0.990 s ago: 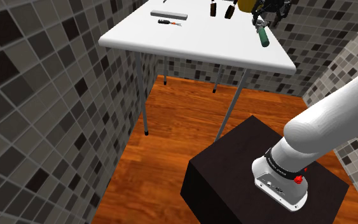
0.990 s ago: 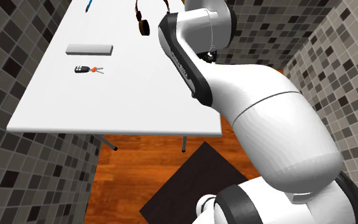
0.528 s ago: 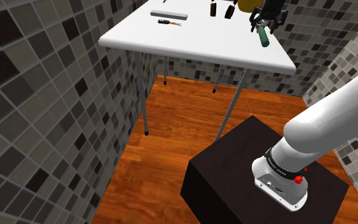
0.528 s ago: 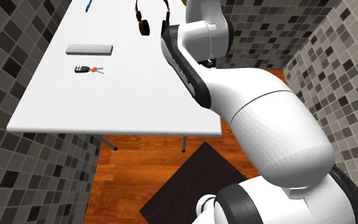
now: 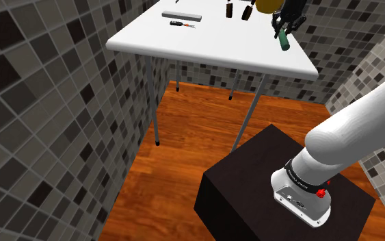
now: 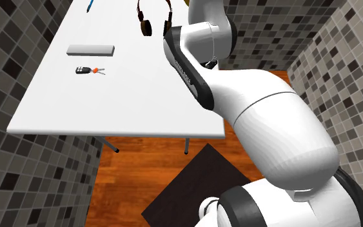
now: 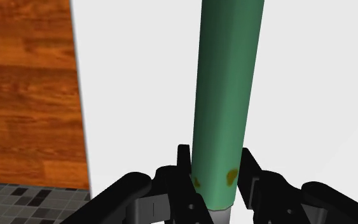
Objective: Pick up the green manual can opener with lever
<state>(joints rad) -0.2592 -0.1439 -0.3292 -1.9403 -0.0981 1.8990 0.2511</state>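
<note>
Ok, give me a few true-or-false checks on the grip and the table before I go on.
1. The gripper is shut on the green can opener, clasping its handle. True.
2. The key fob touches the headphones. False: it lies next to the grey bar, apart from the headphones.
3. The table is white. True.
4. The stand is white. False: it is a black box.
</note>
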